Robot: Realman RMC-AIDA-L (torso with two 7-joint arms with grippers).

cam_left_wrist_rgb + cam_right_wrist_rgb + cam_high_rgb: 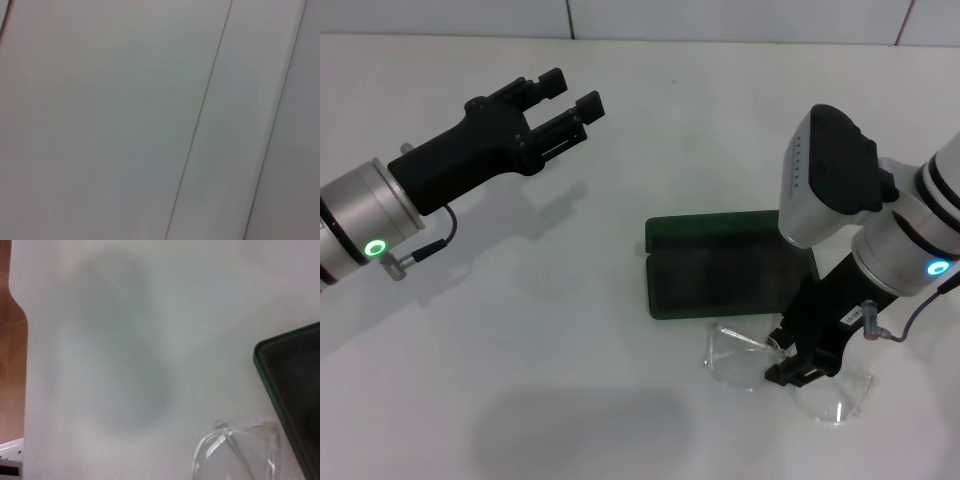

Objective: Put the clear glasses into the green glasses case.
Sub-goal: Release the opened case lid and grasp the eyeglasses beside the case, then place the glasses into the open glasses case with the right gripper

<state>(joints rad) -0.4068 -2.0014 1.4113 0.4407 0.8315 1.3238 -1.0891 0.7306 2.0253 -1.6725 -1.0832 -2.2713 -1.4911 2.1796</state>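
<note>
The green glasses case (720,280) lies open on the white table, right of centre, its dark inside facing up and its lid (720,228) flat behind it. One corner of the case (295,385) shows in the right wrist view. The clear glasses (735,362) lie just in front of the case, lenses spread left and right. Part of the glasses (235,455) also appears in the right wrist view. My right gripper (798,370) is lowered onto the middle of the glasses, at the bridge. My left gripper (575,92) is open and empty, held above the table's far left.
The white table (520,380) stretches in front and to the left of the case. Its back edge meets a pale wall (720,20). The left wrist view shows only pale panels with seams. A brown floor strip (10,365) shows past the table edge.
</note>
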